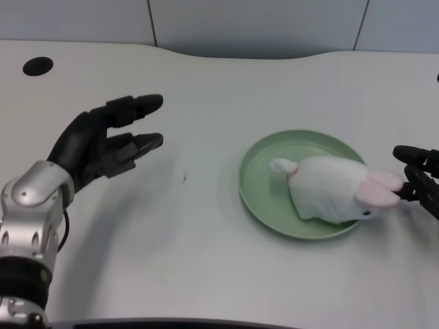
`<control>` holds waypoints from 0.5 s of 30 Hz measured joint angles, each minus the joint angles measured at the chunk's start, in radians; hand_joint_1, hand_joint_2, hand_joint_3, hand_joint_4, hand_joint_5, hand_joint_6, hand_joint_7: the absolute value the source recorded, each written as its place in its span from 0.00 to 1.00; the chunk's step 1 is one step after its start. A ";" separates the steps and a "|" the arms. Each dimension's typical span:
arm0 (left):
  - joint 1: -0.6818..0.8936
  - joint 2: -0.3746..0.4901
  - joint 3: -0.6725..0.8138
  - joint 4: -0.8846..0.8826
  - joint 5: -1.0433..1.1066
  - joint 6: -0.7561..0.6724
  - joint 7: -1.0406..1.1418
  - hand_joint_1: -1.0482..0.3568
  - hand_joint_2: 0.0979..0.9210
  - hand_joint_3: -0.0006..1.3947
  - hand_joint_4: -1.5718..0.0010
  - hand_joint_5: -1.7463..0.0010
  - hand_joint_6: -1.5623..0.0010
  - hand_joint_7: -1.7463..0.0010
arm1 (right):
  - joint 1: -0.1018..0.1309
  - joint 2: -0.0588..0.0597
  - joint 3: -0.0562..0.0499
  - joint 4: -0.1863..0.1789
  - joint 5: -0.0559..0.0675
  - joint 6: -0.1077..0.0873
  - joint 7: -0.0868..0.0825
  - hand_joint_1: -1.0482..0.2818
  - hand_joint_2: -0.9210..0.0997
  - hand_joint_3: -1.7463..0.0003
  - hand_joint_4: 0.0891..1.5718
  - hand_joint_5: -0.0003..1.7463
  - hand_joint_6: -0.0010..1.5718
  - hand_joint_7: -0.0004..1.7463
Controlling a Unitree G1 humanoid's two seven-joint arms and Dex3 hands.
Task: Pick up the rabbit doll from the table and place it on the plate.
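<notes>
We see our left hand (103, 146) raised over the white table (171, 226), palm turned inward, fingers spread and holding nothing, well apart from the green plate (257, 185). The rabbit doll (336, 188) lies on that plate, its head overhanging the right rim.

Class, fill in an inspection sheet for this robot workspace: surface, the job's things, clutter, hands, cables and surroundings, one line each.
Surface: white table, with a dark round hole near its far left corner.
Job's things: rabbit doll lies on the green plate, its head overhanging the right rim.
Clutter: nothing seen.
Hands: left hand is open above the table, holding nothing; right hand sits at the right edge, beside the doll's ears.
Cables: a dark cable beside the left forearm.
Surroundings: grey wall panels behind the table.
</notes>
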 measured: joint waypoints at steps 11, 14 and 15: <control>0.227 0.003 0.013 -0.236 -0.060 0.151 0.002 0.35 1.00 0.27 0.72 0.27 0.48 0.94 | -0.001 0.002 -0.002 -0.001 0.000 0.000 -0.001 0.44 0.00 0.87 0.44 0.47 0.62 0.00; 0.275 0.001 0.015 -0.248 -0.075 0.197 0.003 0.38 1.00 0.30 0.72 0.10 0.60 0.50 | -0.001 0.002 -0.002 -0.001 -0.001 0.000 0.000 0.45 0.00 0.87 0.44 0.47 0.63 0.00; 0.287 0.000 0.016 -0.247 -0.083 0.208 0.000 0.39 1.00 0.31 0.71 0.07 0.63 0.39 | -0.001 0.002 -0.003 -0.001 -0.001 0.000 0.000 0.45 0.00 0.87 0.45 0.47 0.63 0.00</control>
